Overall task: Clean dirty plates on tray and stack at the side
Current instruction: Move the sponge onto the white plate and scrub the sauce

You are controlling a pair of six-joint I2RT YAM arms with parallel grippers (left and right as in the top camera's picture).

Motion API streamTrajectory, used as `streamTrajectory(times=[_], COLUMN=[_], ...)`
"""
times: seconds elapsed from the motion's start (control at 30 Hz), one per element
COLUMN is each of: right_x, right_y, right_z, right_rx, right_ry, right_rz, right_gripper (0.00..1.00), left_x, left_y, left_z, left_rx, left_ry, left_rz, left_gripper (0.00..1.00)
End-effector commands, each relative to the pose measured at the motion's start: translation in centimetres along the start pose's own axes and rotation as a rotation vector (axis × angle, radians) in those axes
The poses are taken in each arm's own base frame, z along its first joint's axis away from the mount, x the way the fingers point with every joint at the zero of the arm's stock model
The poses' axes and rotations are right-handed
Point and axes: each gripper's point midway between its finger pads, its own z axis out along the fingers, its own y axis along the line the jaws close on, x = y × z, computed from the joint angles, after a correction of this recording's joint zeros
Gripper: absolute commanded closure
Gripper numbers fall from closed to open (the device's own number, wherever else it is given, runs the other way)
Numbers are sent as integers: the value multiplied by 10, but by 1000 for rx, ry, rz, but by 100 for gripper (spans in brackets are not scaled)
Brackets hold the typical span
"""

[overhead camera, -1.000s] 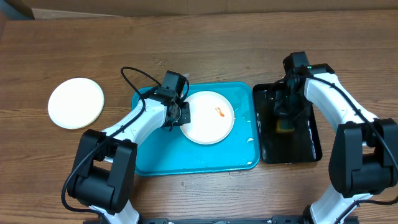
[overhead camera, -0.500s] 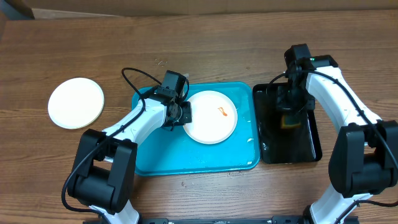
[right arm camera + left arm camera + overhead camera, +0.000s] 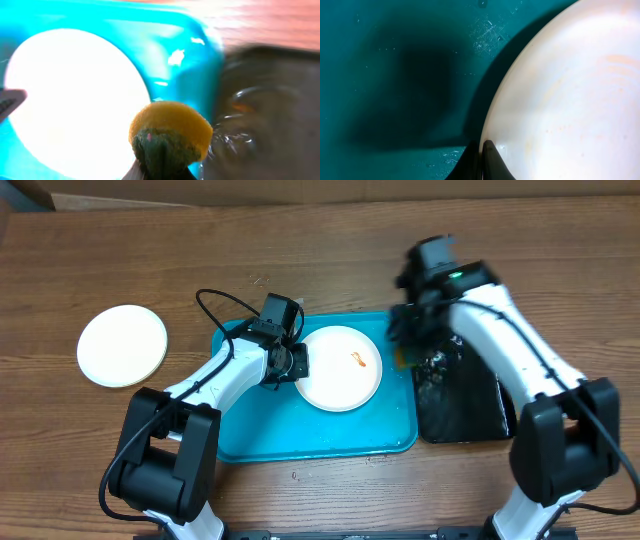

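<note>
A white dirty plate [image 3: 338, 370] with an orange-red smear [image 3: 356, 360] lies on the turquoise tray [image 3: 250, 435]. My left gripper [image 3: 296, 363] is shut on the plate's left rim; the left wrist view shows its fingers [image 3: 482, 162] pinching the rim of the plate [image 3: 570, 100] over the tray [image 3: 395, 75]. My right gripper [image 3: 408, 352] is shut on a yellow and green sponge [image 3: 170, 132], held above the tray's right edge [image 3: 200, 55], just right of the plate [image 3: 70, 95]. A second white plate [image 3: 122, 345] lies on the table at the far left.
A narrow black tray [image 3: 470, 405] holding water stands right of the turquoise tray and shows in the right wrist view [image 3: 270, 100]. A black cable [image 3: 215, 305] loops over the left arm. The table's far edge runs along the top.
My right arm lifted the sponge out of the black tray and moved left to the turquoise tray's right edge. The left gripper and plate stayed put.
</note>
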Motion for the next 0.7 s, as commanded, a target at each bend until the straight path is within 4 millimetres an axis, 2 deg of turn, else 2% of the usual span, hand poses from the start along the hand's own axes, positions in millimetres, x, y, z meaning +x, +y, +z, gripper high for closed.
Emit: streamTrajectory(times=[0.0, 0.17, 0.3, 0.67], right_x=[-10, -13, -15, -3], right_y=[24, 41, 47, 36], right_z=[-7, 6, 17, 55], right_rx=[95, 231, 283, 276], right_ry=[-89, -181, -241, -278], right_rz=[-109, -210, -243, -238], right_gripper=[96, 96, 96, 96], left_x=[6, 6, 6, 6], left_y=[3, 3, 3, 3], left_z=[5, 5, 5, 5], left_rx=[-2, -4, -4, -3], left_ry=[20, 21, 21, 21], left_rz=[20, 19, 19, 19], left_gripper=[96, 96, 96, 96])
